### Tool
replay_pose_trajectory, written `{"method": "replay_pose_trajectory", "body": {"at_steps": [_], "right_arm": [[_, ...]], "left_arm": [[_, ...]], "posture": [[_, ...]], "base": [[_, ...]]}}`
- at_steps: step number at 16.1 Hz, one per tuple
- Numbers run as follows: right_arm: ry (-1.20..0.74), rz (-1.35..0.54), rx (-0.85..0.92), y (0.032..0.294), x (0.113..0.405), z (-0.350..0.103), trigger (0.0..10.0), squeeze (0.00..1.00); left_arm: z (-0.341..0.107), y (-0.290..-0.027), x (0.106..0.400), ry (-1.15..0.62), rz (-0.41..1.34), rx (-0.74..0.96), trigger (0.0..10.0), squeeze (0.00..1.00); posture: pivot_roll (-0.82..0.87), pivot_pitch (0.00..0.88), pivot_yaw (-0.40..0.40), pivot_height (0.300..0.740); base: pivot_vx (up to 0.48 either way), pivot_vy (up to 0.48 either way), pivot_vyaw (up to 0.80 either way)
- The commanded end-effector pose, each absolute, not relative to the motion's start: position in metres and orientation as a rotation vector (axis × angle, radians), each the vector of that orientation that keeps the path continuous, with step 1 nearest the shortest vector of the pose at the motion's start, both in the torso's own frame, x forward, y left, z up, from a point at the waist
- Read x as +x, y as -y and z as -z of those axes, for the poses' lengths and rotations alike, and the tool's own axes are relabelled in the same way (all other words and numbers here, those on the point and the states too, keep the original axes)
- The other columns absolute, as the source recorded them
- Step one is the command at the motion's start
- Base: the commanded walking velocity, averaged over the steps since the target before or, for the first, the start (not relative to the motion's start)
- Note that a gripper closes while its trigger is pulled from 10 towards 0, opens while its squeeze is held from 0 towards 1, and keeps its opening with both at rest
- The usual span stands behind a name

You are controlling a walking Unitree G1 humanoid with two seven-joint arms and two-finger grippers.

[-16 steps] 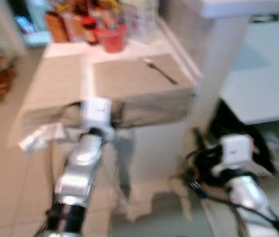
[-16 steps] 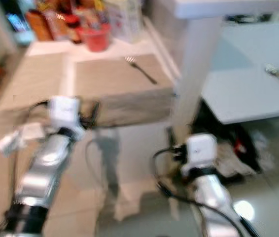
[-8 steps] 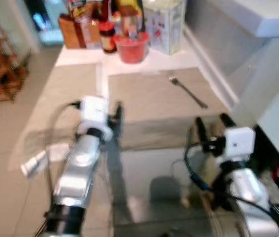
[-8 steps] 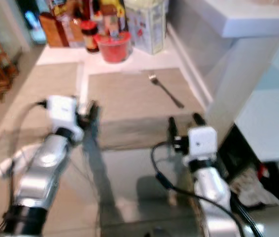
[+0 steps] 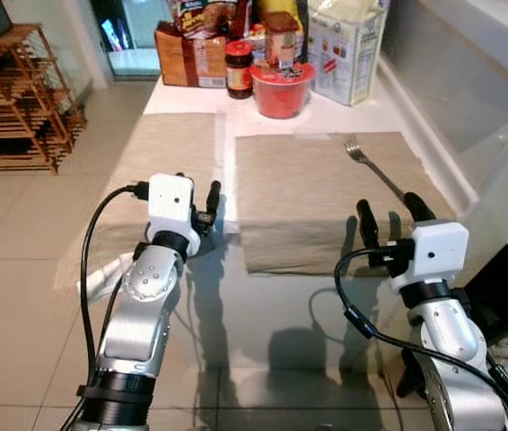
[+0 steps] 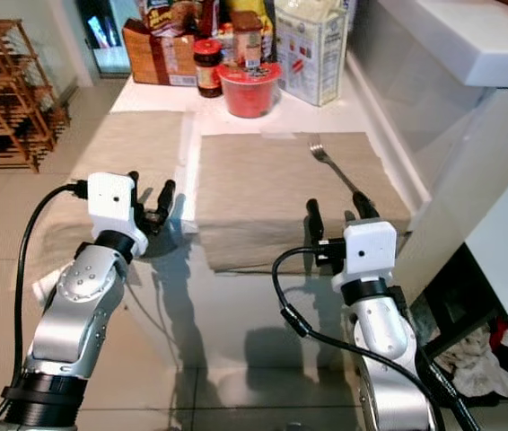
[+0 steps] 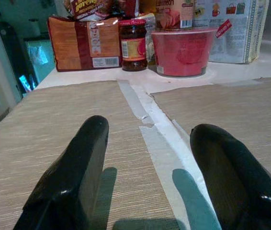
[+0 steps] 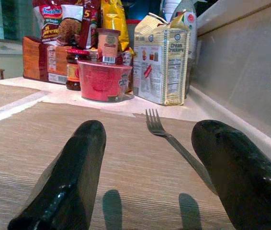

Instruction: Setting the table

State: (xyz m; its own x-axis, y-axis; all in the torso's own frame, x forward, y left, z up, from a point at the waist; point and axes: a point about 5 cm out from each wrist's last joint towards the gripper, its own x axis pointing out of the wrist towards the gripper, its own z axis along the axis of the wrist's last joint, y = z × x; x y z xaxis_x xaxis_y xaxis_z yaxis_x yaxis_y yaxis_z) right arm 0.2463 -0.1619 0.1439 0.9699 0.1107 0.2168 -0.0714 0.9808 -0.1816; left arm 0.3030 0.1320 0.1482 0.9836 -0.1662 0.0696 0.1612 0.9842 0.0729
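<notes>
Two grippers hover at the bench's near edge, both spread wide and empty: left gripper (image 5: pixel 202 199) between the two mats, right gripper (image 5: pixel 387 212) over the right mat (image 5: pixel 321 193). Just beyond the right gripper lies the fork (image 5: pixel 372 168), handle toward it, tines pointing far-left, so the right arm is nearer. Nothing blocks it. Farther stand a red cup (image 5: pixel 281 87), jar (image 5: pixel 239 67) and cracker box (image 5: pixel 346 49).
</notes>
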Motion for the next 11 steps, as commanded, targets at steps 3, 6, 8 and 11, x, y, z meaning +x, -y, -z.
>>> {"method": "replay_pose_trajectory", "body": {"at_steps": [3, 6, 8, 11], "right_arm": [[0.213, -0.095, -0.208, 0.162, 0.250, -0.144, 10.0, 0.00], [0.169, -0.094, -0.222, 0.162, 0.251, -0.136, 10.0, 0.00], [0.165, -0.093, -0.224, 0.163, 0.250, -0.135, 10.0, 0.00], [0.156, -0.103, -0.218, 0.162, 0.249, -0.133, 10.0, 0.00]], "left_arm": [[-0.143, -0.131, 0.302, 0.053, 0.156, 0.060, 10.0, 0.00], [-0.143, -0.129, 0.301, 0.053, 0.159, 0.061, 10.0, 0.00], [-0.143, -0.129, 0.301, 0.057, 0.148, 0.045, 10.0, 0.00], [-0.141, -0.130, 0.301, 0.045, 0.137, 0.035, 10.0, 0.00]], "posture": [[-0.06, 0.018, 0.036, 0.740], [-0.06, 0.015, 0.033, 0.740], [-0.06, 0.015, 0.033, 0.740], [-0.06, 0.019, 0.031, 0.740]], "base": [[0.000, -0.458, 0.50], [0.000, -0.458, 0.44], [0.000, -0.448, 0.00], [0.000, 0.000, 0.00]]}}
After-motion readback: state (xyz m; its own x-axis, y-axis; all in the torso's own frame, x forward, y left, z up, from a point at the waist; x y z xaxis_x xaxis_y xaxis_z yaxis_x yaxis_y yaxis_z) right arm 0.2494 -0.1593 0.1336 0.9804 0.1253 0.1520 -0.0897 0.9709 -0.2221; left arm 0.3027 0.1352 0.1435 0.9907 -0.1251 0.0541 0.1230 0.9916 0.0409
